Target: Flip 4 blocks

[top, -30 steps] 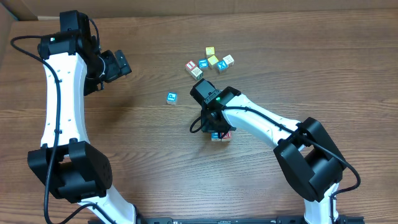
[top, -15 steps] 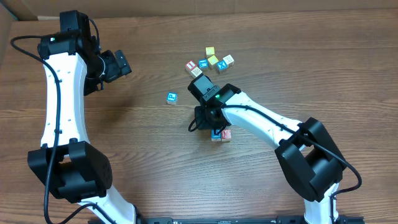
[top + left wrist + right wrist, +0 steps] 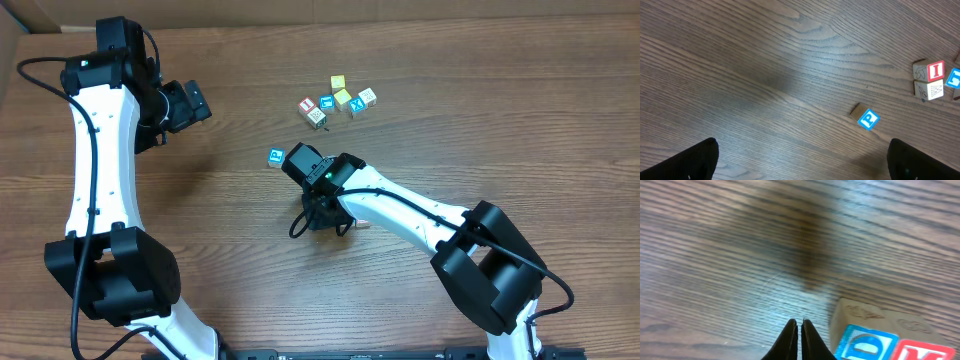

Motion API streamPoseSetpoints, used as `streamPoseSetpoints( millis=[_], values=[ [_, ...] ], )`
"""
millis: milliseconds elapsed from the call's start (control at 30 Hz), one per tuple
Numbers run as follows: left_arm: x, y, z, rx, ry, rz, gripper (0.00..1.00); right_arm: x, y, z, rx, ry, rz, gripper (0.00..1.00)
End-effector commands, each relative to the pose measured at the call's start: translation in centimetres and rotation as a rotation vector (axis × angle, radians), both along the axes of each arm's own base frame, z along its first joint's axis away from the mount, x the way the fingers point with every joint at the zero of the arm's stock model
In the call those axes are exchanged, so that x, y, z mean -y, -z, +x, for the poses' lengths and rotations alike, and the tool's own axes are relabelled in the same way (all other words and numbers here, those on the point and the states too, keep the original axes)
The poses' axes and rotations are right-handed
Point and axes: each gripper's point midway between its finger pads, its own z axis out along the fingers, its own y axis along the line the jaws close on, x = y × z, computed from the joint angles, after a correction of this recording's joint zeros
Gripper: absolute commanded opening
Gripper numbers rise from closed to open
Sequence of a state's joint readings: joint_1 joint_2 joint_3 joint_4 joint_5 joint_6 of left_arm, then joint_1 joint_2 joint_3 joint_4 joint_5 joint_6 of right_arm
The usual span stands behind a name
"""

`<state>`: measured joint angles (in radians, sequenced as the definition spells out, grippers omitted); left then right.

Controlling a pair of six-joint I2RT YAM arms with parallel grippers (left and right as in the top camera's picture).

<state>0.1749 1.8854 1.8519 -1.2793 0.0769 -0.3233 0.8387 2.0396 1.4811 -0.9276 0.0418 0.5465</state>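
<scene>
Right wrist view: the right pincer (image 3: 800, 323), clenched on nothing, may knock the nearby blue block (image 3: 867, 344) aside.

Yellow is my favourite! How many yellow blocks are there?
2. The far yellow block tops the cluster; the near yellow block sits just below it. The right arm may hide others.

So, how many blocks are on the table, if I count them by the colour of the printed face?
Blue-faced blocks: 4
Red-faced blocks: 2
Yellow-faced blocks: 2
Cream-faced blocks: 2
Total: 10
</scene>
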Motion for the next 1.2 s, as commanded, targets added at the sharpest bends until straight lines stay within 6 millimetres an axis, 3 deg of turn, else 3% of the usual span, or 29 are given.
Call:
streamPoseSetpoints(
  millis=[0,500,733,833,933,1067,1167],
  values=[
    [-0.1,0.4,-0.1,-0.013,-0.016,0.000,1.00,0.4,-0.2,0.6,0.034,0.010,-0.033,0.08],
    [-0.1,0.4,-0.1,-0.013,-0.016,0.000,1.00,1.4,0.0,-0.3,-0.002,0.009,-0.071,0.15],
    [-0.1,0.4,-0.1,-0.013,-0.016,0.000,1.00,0.4,-0.4,0.3,0.013,0.004,-0.031,0.15],
    [-0.1,0.4,-0.1,-0.013,-0.016,0.000,1.00,-0.6,-2.3,1.8,0.050,-0.015,0.007,0.15],
    [-0.1,0.4,-0.1,-0.013,-0.016,0.000,1.00,-1.4,-5.5,4.5,0.103,0.010,0.070,0.26],
    [-0.1,0.4,-0.1,-0.013,-0.016,0.000,1.00,-3.2,-10.0,8.0,0.171,0.027,0.223,0.49],
    [-0.1,0.4,-0.1,-0.013,-0.016,0.000,1.00,-4.6,-11.5,9.6,0.203,0.066,0.330,0.59]
  ],
)
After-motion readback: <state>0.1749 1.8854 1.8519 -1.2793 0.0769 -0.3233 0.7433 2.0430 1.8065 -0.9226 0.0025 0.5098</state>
